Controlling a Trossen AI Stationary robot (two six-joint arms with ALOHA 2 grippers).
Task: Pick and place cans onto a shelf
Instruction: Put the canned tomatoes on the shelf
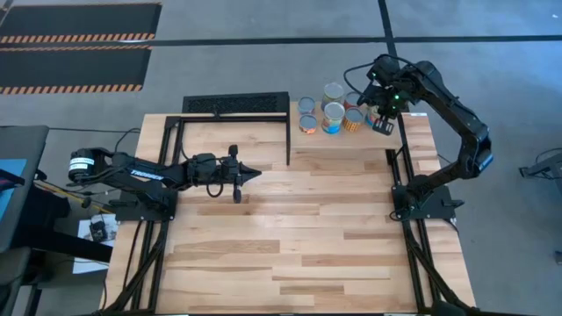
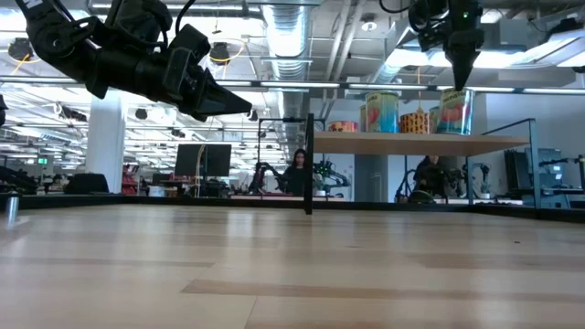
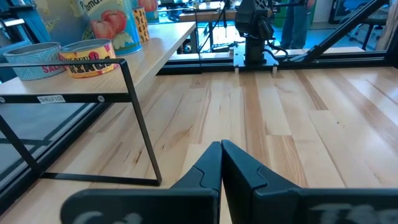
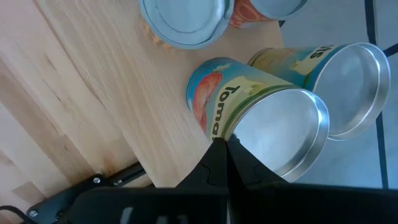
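The left tool (image 1: 250, 173) hangs above the bare planks of the bench (image 1: 290, 237), left of centre, pointing toward the right side; its two fingers meet at the tips with nothing between them, which its own wrist view (image 3: 221, 163) shows plainly. Just beyond it, toward the far edge, a black metal frame (image 1: 235, 118) stands on the bench.

Further right, at the far edge, the shelf (image 1: 351, 129) carries the cans (image 1: 332, 117), grouped close together with their silver tops up. In the low view the shelf (image 2: 416, 142) sits raised above the bench on a thin black post (image 2: 309, 164), with the cans (image 2: 382, 111) standing upright in a row on it. The left wrist view shows two low cans at the shelf's near end, a blue one (image 3: 36, 59) and an orange one (image 3: 87, 58), touching, with a taller tomato can (image 3: 112, 28) behind them.

The right tool (image 1: 384, 120) is at the right end of the group, above the shelf edge, its fingers pressed together and empty. Its wrist view (image 4: 225, 152) shows the closed tips just beside a tall tomato can (image 4: 249, 118), with another tall can (image 4: 336, 81) touching that one.
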